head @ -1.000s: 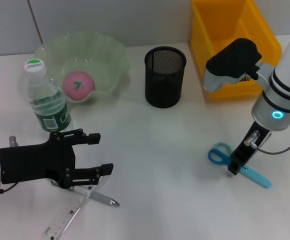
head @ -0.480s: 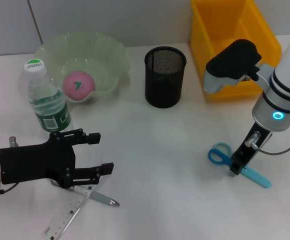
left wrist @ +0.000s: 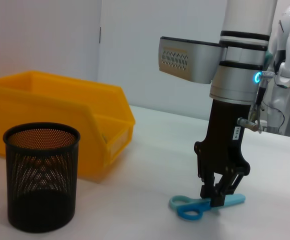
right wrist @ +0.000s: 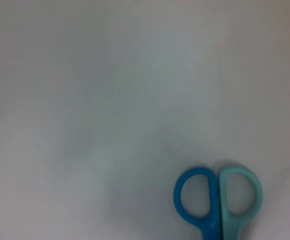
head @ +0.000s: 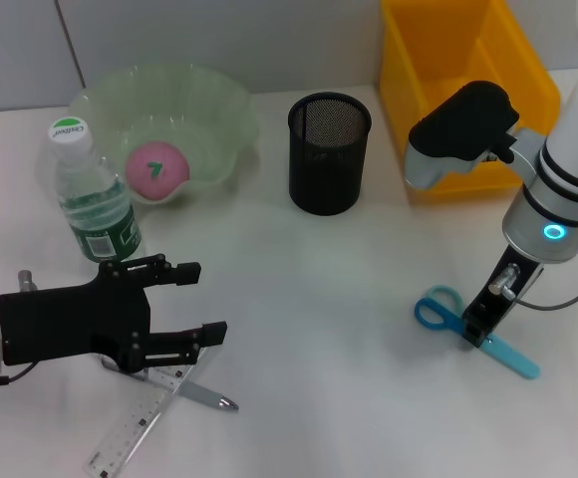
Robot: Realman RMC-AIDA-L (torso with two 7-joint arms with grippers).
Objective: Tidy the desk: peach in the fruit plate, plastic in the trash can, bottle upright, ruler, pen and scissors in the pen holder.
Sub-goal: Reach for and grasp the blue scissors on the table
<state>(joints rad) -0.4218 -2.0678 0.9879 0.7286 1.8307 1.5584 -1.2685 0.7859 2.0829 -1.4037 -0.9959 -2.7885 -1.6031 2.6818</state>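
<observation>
- White counter carries everything; on the near left, the left tool hovers with its fingers apart over the ruler and pen.
- Far left, the peach sits in the fruit plate, with the bottle upright beside it.
- Centre far, the pen holder waits.
- Near right, the right tool has closed on the scissors; I'd keep the grip near the pivot when lifting, so the scissors don't swing.
</observation>
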